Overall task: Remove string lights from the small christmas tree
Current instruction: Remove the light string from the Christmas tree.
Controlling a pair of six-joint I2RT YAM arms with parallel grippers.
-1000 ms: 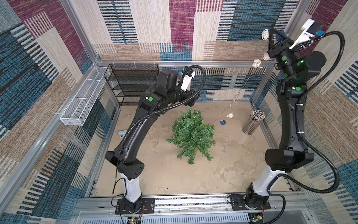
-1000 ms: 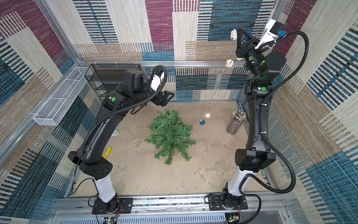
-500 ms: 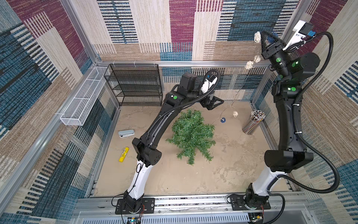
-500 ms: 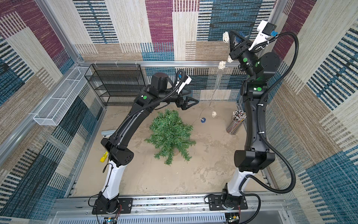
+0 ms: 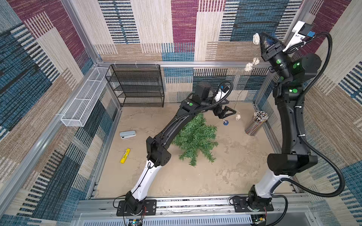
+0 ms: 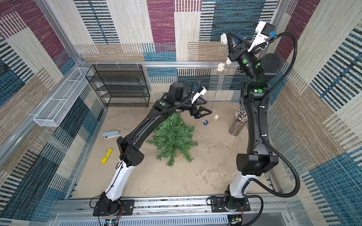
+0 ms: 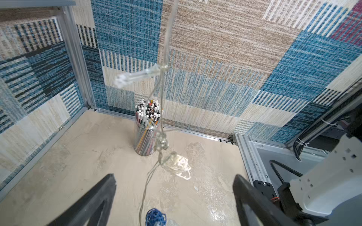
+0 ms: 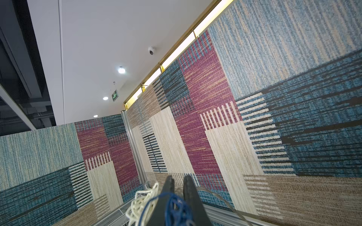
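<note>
String lights (image 5: 237,117) dangle blurred from the clenched right fingers (image 8: 187,187), their wire nearly invisible. Left fingers (image 7: 94,199) spread released, tips cropped.

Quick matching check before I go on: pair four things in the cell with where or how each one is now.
Things:
1. right gripper
2. left gripper
3. Christmas tree
4. pencil cup

States:
A. upright near the right arm's side wall
B. open, beside the hanging wire
C. raised high, shut on the string lights
D. on the sandy floor, no light balls visible on it

Pairs: 1-C, 2-B, 3-D, 4-A
</note>
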